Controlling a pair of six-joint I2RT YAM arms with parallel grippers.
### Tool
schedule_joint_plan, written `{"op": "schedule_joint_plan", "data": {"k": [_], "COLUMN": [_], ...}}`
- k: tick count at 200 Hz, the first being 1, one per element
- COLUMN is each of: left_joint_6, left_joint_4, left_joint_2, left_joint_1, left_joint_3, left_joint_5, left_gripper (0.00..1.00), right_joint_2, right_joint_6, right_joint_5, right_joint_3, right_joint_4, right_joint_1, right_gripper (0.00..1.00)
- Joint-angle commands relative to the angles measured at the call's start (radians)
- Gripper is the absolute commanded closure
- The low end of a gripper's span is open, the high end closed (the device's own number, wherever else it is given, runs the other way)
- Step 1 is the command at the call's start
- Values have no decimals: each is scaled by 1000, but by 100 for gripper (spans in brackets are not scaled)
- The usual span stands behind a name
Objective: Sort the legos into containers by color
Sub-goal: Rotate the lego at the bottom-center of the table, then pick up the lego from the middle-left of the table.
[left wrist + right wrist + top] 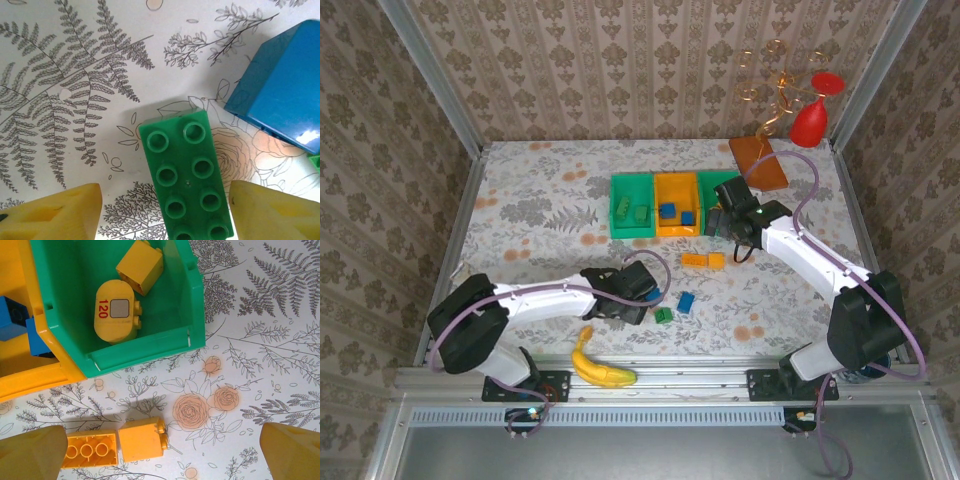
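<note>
1. Nearest the arm bases, a banana [600, 368] lay by the table's [540, 210] near edge.
2. The left gripper [165, 212] sat low over the table with its fingers spread. A green lego [187, 175] lay studs-up between them, and neither pad touched it. A blue lego [280, 95] lay just beside the green one.
3. Further out, two orange legos [142, 439] lay side by side and touching, one with its hollow underside up. The right gripper [160, 455] hung above them, spread wide and holding nothing.
4. Beyond stood the row of bins:
   - The left green bin [632, 182] held what looked like two green pieces, too small to be sure of in the top view.
   - The orange bin [30, 377] held blue bricks [12, 317].
   - The right green bin [195, 305] held two orange pieces, one rounded and marked 120 [116, 310].
5. Farthest back lay a brown-orange board [758, 160].
</note>
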Motion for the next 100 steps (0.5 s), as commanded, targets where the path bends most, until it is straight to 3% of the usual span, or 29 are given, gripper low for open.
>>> {"op": "schedule_joint_plan", "data": {"k": [1,42,100], "left_joint_6": [1,17,25], "left_joint_4": [-9,20,46], "left_joint_2": [-26,4,57], "left_joint_1": [7,11,33], "left_joint_3": [0,8,-9], "left_joint_5": [-1,20,63], "left_gripper": [29,24,34], "right_joint_2": [18,12,4], "right_joint_6": [24,22,23], "right_joint_5": [6,6,7], "right_joint_3": [7,12,11], "right_joint_4": [-2,-8,-9], "right_joint_1": [5,5,5], "right_gripper": [0,0,0]}}
